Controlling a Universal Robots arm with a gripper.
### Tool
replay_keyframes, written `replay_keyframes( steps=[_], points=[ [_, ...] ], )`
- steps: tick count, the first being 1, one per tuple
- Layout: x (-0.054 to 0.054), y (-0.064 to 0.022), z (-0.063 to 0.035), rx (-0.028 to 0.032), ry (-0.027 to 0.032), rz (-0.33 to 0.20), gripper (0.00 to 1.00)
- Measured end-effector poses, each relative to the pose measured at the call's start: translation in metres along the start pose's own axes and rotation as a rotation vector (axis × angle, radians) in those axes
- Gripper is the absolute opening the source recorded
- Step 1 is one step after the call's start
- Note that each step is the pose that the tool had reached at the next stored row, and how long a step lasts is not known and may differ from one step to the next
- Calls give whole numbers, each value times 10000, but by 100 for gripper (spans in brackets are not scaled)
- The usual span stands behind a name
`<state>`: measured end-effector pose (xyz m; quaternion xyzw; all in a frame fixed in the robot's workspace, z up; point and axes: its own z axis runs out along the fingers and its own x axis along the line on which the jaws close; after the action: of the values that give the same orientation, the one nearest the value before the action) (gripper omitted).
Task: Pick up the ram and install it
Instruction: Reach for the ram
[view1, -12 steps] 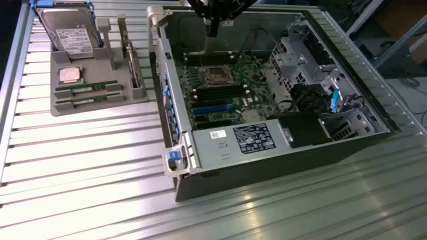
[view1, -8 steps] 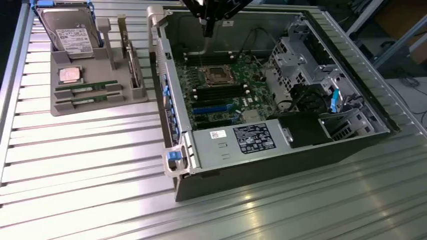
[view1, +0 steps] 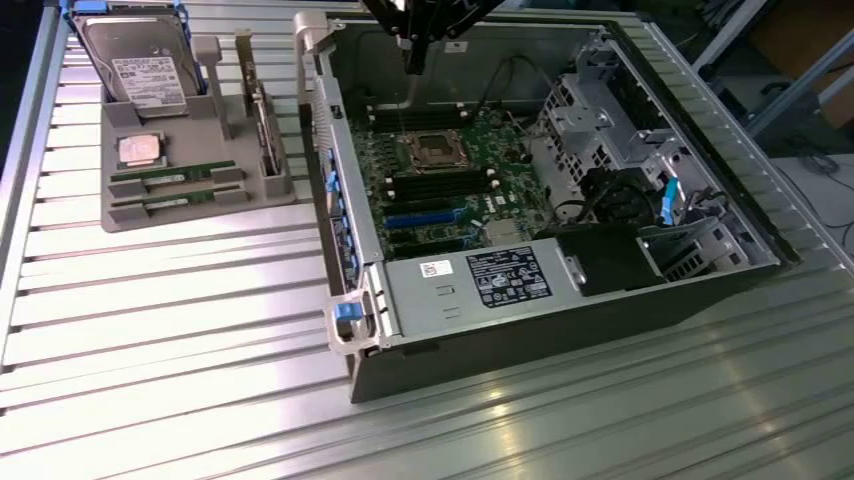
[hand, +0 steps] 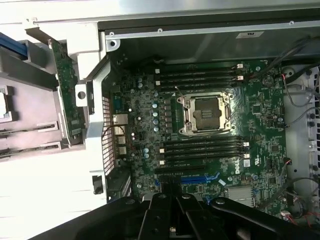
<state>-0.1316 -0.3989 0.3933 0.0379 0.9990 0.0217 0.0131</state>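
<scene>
Two sticks of ram (view1: 174, 175) lie flat in the grooves of the grey tray (view1: 200, 215), well apart from the claw (view1: 416, 65) and off to its side toward the exterior view's left, probably so each sits at a fixed spot with its long edges free to pinch. The claw is closed on nothing and hangs over the open computer case (view1: 400, 300), which lies on its side so the motherboard (hand: 260, 130) and its empty memory slots (hand: 200, 75) face up beneath the claw.
</scene>
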Motion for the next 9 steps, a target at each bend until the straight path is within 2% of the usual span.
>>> replay_keyframes(
  steps=[9],
  points=[
    [35, -3, -1, 0, 0, 0, 10]
  ],
)
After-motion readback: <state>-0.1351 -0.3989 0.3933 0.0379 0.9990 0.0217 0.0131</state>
